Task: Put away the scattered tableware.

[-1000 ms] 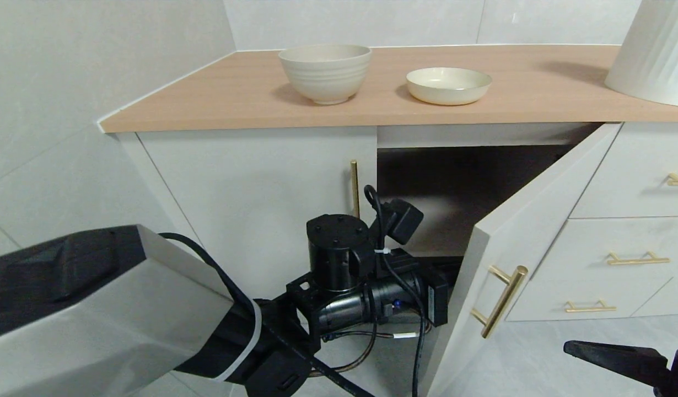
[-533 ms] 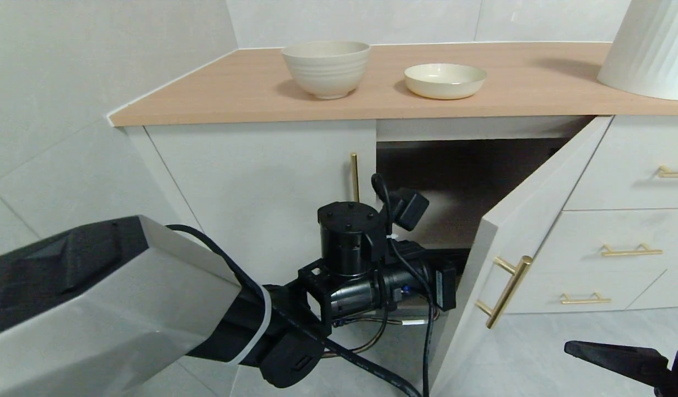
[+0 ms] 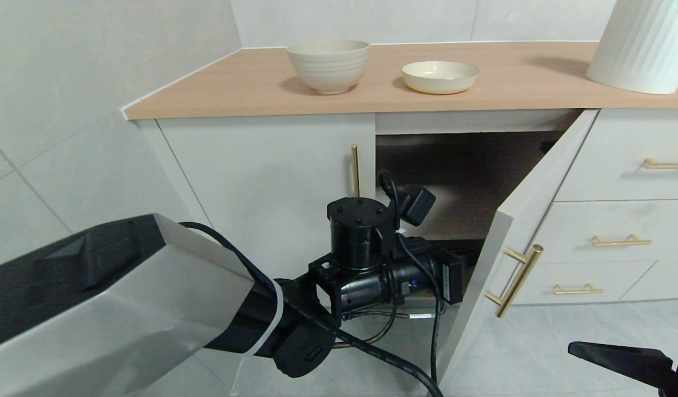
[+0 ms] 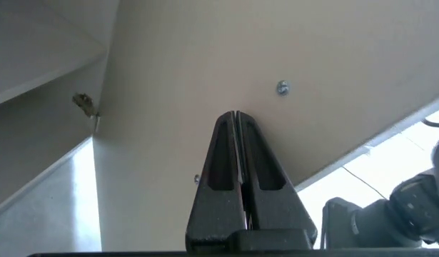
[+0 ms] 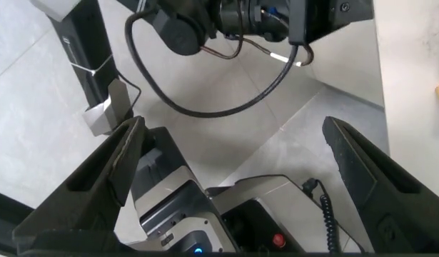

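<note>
Two pieces of tableware stand on the wooden counter (image 3: 251,94): a deep ribbed beige bowl (image 3: 328,65) and, to its right, a shallow cream bowl (image 3: 440,76). Below them the cabinet's right door (image 3: 515,220) stands open on a dark, bare compartment. My left arm's wrist (image 3: 372,259) sits low at the cabinet opening, just inside the door's free edge. My left gripper (image 4: 235,118) is shut with nothing in it, its tips against the door's pale inner face. My right gripper (image 5: 237,143) hangs open over the floor at the lower right, one finger (image 3: 620,358) showing in the head view.
A tall white ribbed container (image 3: 636,44) stands at the counter's right end. Drawers with gold handles (image 3: 620,240) lie right of the open door. The closed left door has a vertical gold handle (image 3: 354,171). A tiled wall closes off the left; grey floor tiles lie in front.
The whole head view has shifted, so the camera moved. The open door has swung a little wider, and my left wrist has moved right with it. The right gripper has moved along with the camera.
</note>
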